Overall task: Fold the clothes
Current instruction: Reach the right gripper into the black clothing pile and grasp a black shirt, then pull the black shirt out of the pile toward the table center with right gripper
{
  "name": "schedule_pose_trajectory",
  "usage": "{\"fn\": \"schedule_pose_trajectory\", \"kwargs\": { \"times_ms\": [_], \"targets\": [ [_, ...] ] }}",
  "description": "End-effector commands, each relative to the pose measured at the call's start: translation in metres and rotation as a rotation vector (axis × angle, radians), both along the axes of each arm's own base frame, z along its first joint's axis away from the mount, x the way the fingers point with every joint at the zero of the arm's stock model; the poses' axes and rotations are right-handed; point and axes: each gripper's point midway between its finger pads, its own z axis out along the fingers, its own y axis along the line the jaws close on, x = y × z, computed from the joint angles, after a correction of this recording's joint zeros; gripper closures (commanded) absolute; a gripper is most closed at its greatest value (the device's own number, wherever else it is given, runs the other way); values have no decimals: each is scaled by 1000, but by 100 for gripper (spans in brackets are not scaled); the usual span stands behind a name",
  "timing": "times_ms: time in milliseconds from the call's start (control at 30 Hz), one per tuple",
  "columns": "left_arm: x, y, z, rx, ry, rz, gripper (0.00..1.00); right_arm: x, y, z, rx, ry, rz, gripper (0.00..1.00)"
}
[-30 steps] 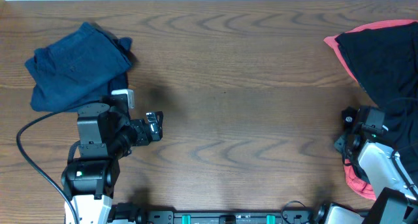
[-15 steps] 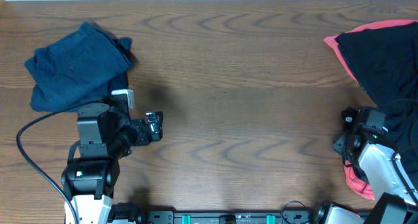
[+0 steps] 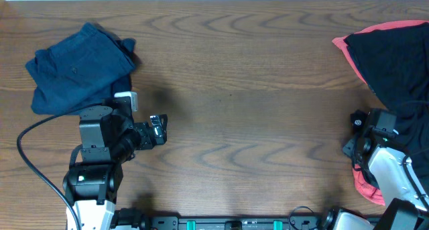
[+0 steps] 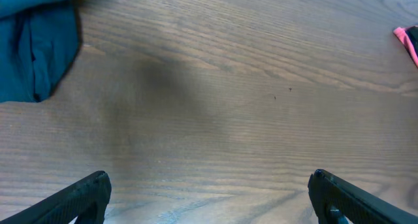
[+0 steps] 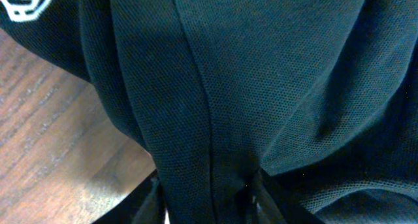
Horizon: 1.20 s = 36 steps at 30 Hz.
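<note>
1. Tabletop (image 3: pixel 255 89): dark wood grain. We recorded a broad stretch of bare wood between the two garments.
2. Blue garment (image 3: pixel 77 69): bundled at the far left, near the tabletop's back edge. Its near edge lay just beside the left arm.
3. Black garment (image 3: pixel 395 62): spread at the right and running past the frame's right edge. Pink edging (image 3: pixel 343 47) ran along its left border.
4. Left end effector (image 4: pixel 209 188): its fingers stood wide apart and held nothing. It hung over bare wood, facing the middle, apart from the blue garment.
5. Right end effector (image 5: pixel 209 194): we saw it partly open, closing around a bunched fold of the black garment, at that garment's near left edge.
</note>
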Motion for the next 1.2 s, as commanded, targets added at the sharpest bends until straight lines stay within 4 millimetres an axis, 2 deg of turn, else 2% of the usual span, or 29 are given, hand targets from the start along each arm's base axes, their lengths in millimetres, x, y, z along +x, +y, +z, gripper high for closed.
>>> {"fn": "schedule_pose_trajectory", "kwargs": {
  "times_ms": [0,100,133,233,267,433,533,700,800,933,1000,1067,1167],
  "targets": [
    [4,3,12,3,-32,18,2,9,-7,11,-18,-36,-9,64],
    [4,3,12,3,-32,18,2,10,-7,13,-19,-39,-9,65],
    [4,3,12,3,-32,18,2,11,-7,13,-19,-40,-9,69],
    [4,3,12,3,-32,18,2,12,-8,15,-20,-41,-9,93],
    [4,3,12,3,-32,18,2,12,-8,15,-20,-41,-9,96],
    [4,3,12,3,-32,18,2,14,-9,18,-22,-42,-4,94],
    [4,3,12,3,-32,18,2,16,-9,23,-22,-42,-2,99],
    [4,3,12,3,-32,18,2,27,-12,44,-33,-30,59,96],
    [4,3,12,3,-32,18,2,37,-7,58,0,-44,111,99],
    [4,3,12,3,-32,18,2,69,23,84,130,-139,315,99],
    [4,3,12,3,-32,18,2,86,44,107,193,-198,440,99],
    [4,3,12,3,-32,18,2,101,70,135,238,-254,580,99],
    [4,3,12,3,-30,18,2,119,129,183,283,-340,850,99]
  ]
}}
